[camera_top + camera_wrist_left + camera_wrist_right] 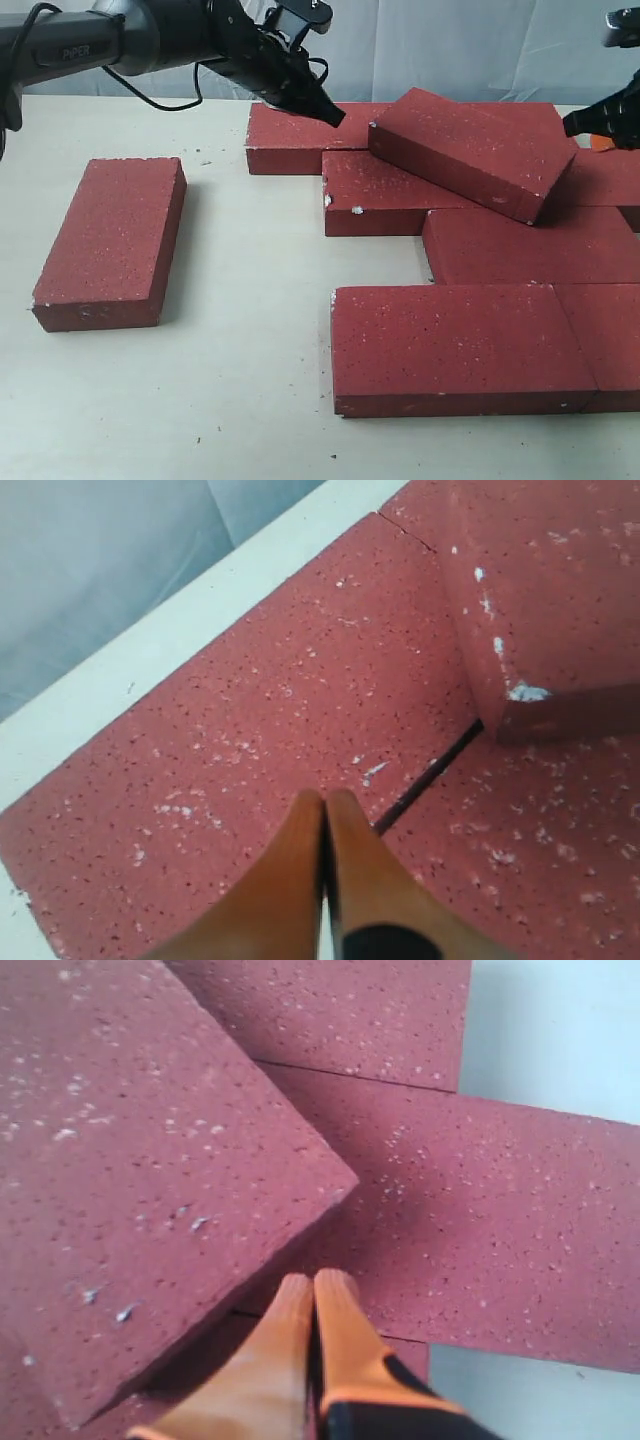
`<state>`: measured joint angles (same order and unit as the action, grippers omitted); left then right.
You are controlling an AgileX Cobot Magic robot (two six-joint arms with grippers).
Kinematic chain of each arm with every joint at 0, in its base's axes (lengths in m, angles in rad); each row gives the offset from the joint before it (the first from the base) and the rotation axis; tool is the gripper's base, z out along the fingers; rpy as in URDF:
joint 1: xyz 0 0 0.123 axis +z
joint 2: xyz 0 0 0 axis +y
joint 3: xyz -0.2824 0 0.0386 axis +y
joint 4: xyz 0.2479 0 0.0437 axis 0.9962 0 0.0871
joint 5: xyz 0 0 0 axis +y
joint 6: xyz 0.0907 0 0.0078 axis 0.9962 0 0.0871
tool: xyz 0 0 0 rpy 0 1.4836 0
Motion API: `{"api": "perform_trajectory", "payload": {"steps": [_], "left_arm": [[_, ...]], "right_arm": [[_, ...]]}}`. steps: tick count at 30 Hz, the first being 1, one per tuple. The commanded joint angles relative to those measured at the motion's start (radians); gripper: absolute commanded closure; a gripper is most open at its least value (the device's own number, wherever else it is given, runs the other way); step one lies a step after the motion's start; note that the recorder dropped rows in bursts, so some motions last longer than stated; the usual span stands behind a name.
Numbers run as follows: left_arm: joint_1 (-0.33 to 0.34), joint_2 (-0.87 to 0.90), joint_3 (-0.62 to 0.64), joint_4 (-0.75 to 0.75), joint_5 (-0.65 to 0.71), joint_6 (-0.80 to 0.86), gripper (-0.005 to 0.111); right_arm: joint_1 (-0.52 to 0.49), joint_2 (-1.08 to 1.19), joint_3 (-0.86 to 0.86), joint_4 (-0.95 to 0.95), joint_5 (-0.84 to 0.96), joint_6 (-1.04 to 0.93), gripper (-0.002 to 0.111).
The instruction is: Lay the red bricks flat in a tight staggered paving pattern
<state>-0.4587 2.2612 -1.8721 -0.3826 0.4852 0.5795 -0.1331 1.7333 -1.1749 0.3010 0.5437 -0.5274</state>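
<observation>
Red bricks point(450, 345) lie paved at the right of the counter point(250, 330), a tilted brick point(470, 150) propped across them. Left gripper point(325, 802) and right gripper point(313, 1285), both closed and empty, flank it; a hard nudge could skew laid rows.

Left arm point(100, 45) dark grey, white "PIPER" lettering, loose black cables point(152, 101); fingers point(282, 885) orange, tapered, black at base.

A pale table point(250, 400) is bearing red bricks point(460, 345) lying flat in staggered rows, while a lone brick point(110, 243) is sitting well apart, left of those rows, with dark crumbs point(208, 154) lying between.
</observation>
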Motion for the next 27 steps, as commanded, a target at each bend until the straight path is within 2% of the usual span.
{"api": "perform_trajectory", "payload": {"steps": [1,8,11,18,22,27], "left_arm": [[-0.019,0.003,-0.024,-0.037,0.016,0.007,0.107],[-0.051,0.003,-0.024,-0.043,0.02,0.007,0.107],[-0.058,0.003,-0.024,-0.026,0.062,0.007,0.107],[-0.049,-0.062,-0.02,0.088,0.156,-0.047,0.107],[-0.033,-0.159,0.007,0.145,0.206,-0.083,0.107],[-0.029,-0.258,0.074,0.15,0.205,-0.083,0.107]], "right_arm": [[-0.018,0.078,0.005,-0.003,-0.17,0.009,0.109],[-0.018,0.198,0.003,0.045,-0.494,0.009,0.109],[-0.016,0.241,-0.016,0.045,-0.525,0.009,0.109],[-0.016,0.317,-0.183,0.041,-0.161,-0.024,0.109],[-0.016,0.308,-0.197,0.041,-0.049,-0.054,0.109],[-0.006,0.258,-0.197,0.047,0.14,-0.091,0.109]]}}
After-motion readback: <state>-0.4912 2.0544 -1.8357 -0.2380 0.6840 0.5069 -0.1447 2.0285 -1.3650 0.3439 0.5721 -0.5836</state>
